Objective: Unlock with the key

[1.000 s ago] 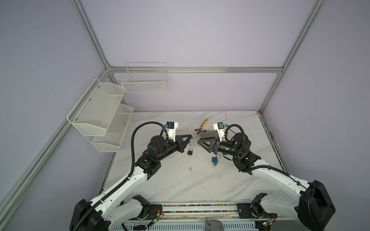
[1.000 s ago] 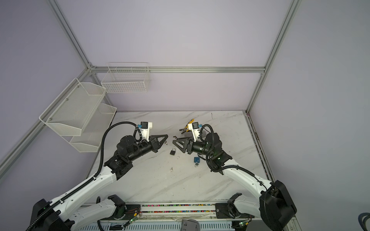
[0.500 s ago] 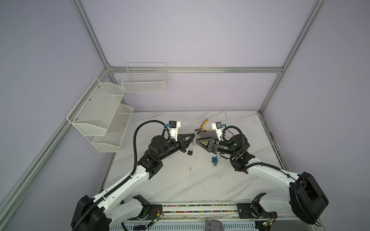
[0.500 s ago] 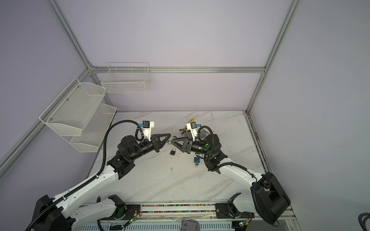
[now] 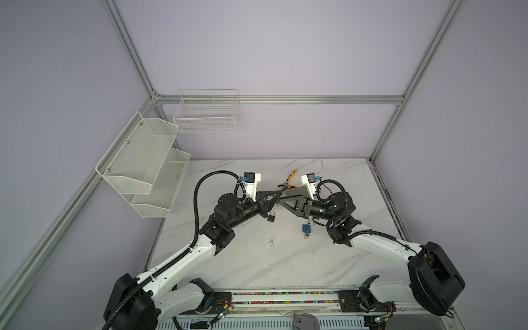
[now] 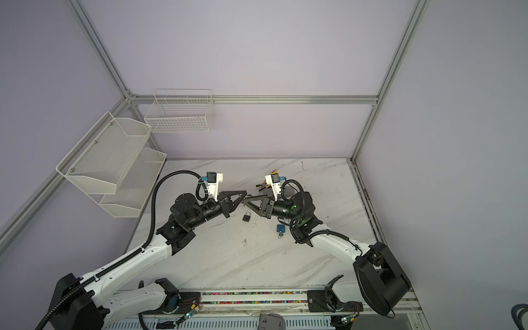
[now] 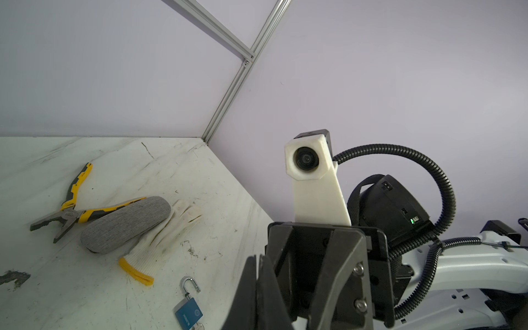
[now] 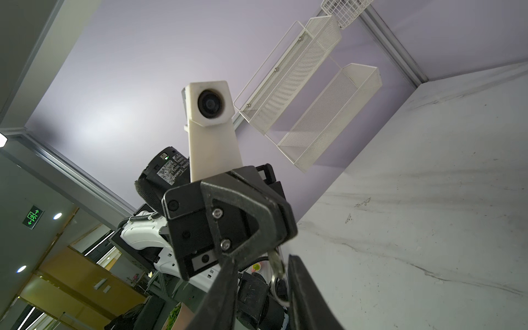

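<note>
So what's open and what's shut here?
Left pincer: shut on the key.
Right pincer: open, key between its fingers.
Blue padlock: open.
Black padlock: looks locked.
Pliers: open.
Glasses case: closed.

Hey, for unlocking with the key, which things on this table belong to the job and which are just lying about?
Job: key pinched in the left pincer; right pincer open around it; black padlock.

Lying about: pliers; grey case; white glove; blue padlock, shackle already open.
</note>
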